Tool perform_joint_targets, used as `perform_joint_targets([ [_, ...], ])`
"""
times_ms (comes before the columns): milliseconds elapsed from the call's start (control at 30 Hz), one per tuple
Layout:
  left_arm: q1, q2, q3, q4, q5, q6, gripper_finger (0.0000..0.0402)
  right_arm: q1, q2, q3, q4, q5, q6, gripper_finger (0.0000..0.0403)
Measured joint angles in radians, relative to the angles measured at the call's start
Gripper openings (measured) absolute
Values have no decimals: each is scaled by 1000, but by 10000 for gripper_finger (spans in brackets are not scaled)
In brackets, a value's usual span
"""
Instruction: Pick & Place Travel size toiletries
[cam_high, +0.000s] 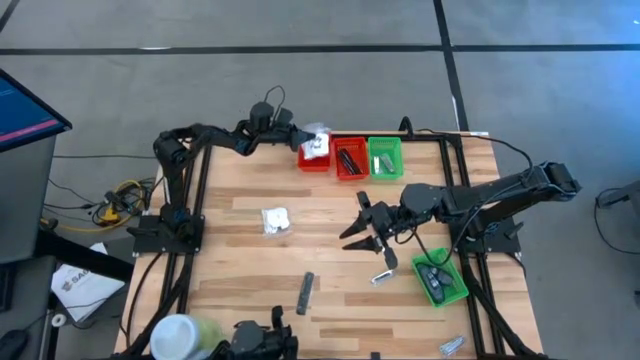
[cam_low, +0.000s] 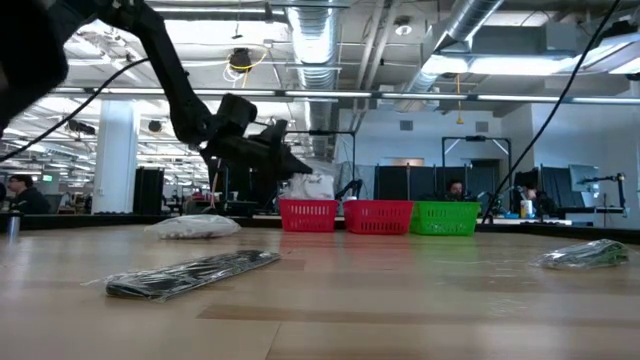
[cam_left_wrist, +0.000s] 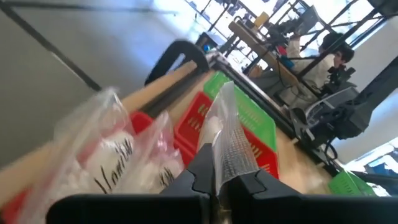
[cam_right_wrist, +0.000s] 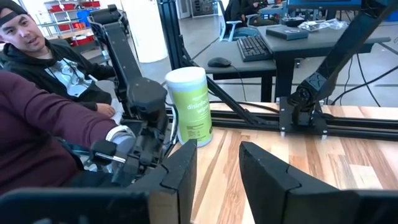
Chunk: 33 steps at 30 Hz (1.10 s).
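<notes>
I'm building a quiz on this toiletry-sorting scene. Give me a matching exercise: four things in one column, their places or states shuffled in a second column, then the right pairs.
Things:
1. left gripper
2. right gripper
3. crinkly packet
4. dark stick

Places or states:
A. lying alone mid-table
B. lying near the table's front edge
C. fingers apart, empty, above bare wood
D. shut on a clear packet over the red bin

Pairs: 1-D, 2-C, 3-A, 4-B
</notes>
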Motion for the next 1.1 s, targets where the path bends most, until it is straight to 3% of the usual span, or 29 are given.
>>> perform_joint_targets([
  [500, 5, 43, 8, -5, -43, -47, 22, 5, 0, 0, -1, -1, 1, 113],
  [900, 4, 26, 6, -22, -64, -34, 129, 5, 0, 0, -8, -1, 0, 113],
  [1100, -3, -121, -1, -230, -194, 139, 156, 11, 0, 0, -9, -2, 4, 113],
])
